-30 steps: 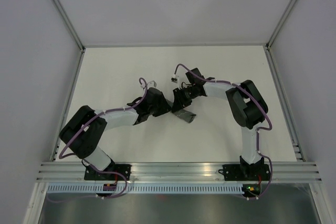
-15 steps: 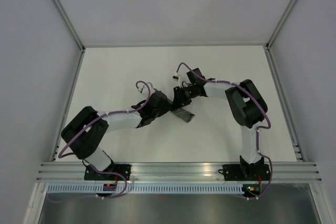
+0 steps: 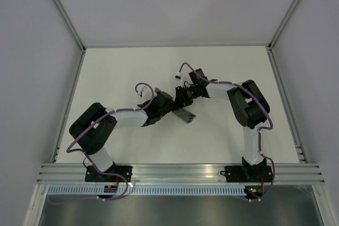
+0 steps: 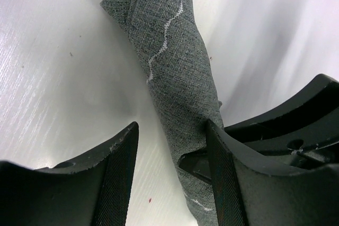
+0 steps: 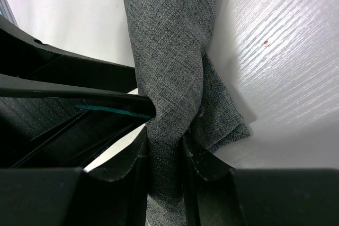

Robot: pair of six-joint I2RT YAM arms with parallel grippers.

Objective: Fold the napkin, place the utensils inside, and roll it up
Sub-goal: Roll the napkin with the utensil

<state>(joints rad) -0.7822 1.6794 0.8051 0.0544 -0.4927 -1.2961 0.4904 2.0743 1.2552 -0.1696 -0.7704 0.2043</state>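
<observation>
Lying as a tight grey roll, the napkin (image 4: 175, 78) sat near the middle of the surface (image 3: 132, 67), pinched between the fingers of the right claw (image 5: 164, 149), while the left claw (image 4: 170, 149) stood open around it, one finger against the cloth. Held by that one claw only, the roll could have loosened or skewed, and any utensils inside, hidden from view, might have slipped out. White and smooth, the surface looked to give little grip; pale grey walls (image 3: 32, 51) boxed it, a metal rail (image 3: 180, 169) along its near edge.
</observation>
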